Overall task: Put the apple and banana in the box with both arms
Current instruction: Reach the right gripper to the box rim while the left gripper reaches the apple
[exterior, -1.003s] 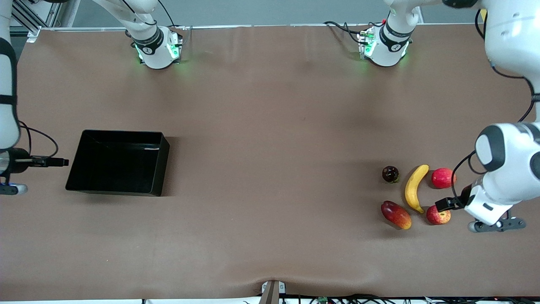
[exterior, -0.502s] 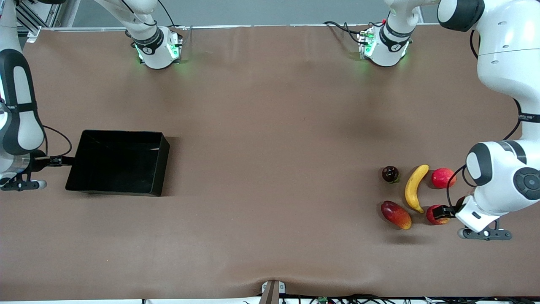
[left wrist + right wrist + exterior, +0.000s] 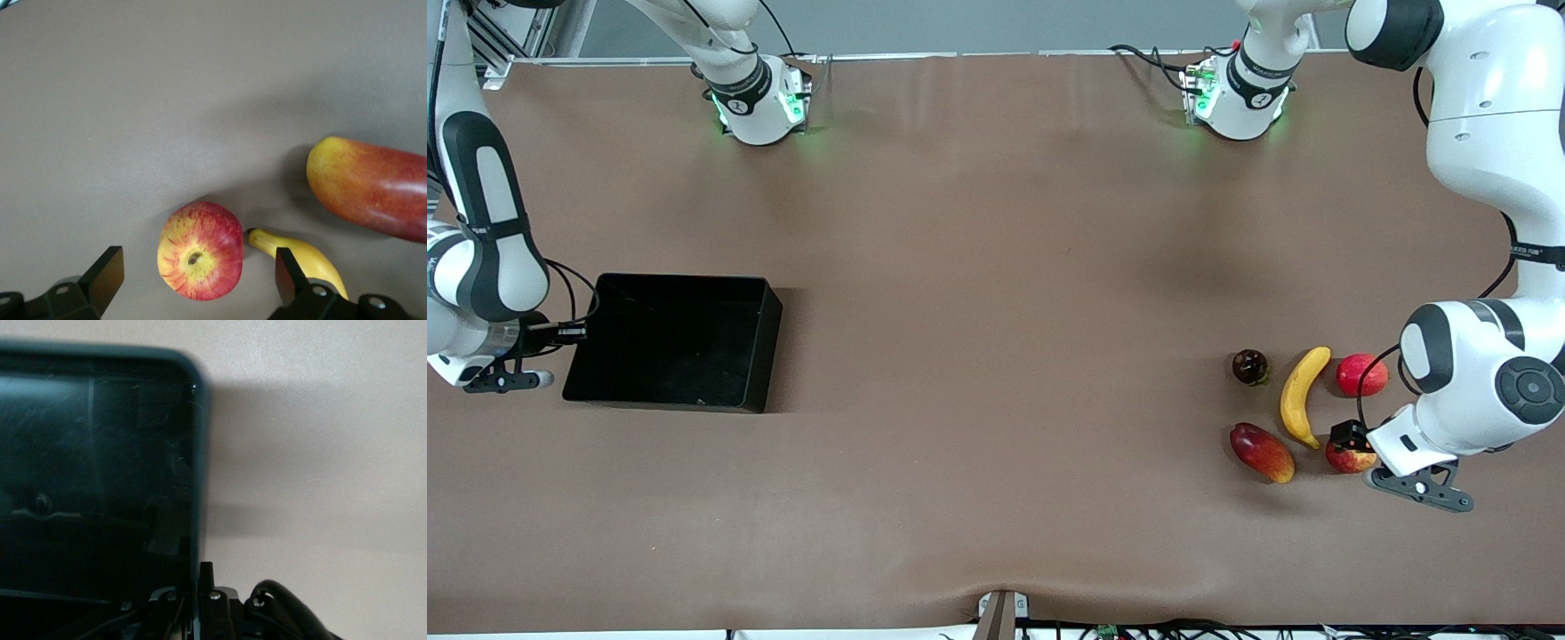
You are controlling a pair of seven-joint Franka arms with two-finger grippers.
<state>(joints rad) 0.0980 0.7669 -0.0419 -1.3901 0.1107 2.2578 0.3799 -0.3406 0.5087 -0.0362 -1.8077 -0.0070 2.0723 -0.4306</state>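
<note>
The left gripper point(image 3: 1350, 438) hung low over the apple point(image 3: 1352, 459) near the worktop's edge at the left arm's end, its 2 fingers point(image 3: 107, 277) spread wide on either side of the fruit without touching it, holding nothing. The apple sat on the worktop with its pale dimple up, the banana point(image 3: 1300, 396) just beside it, farther from the front camera. A mango-like fruit point(image 3: 1262, 452) lay beside the banana's tip. The box point(image 3: 758, 356) rested toward the right arm's end of the worktop. The right gripper point(image 3: 569, 334) was at the box's end wall, 1 finger point(image 3: 206, 577) either side of the rim point(image 3: 199, 487), closed on it.
</note>
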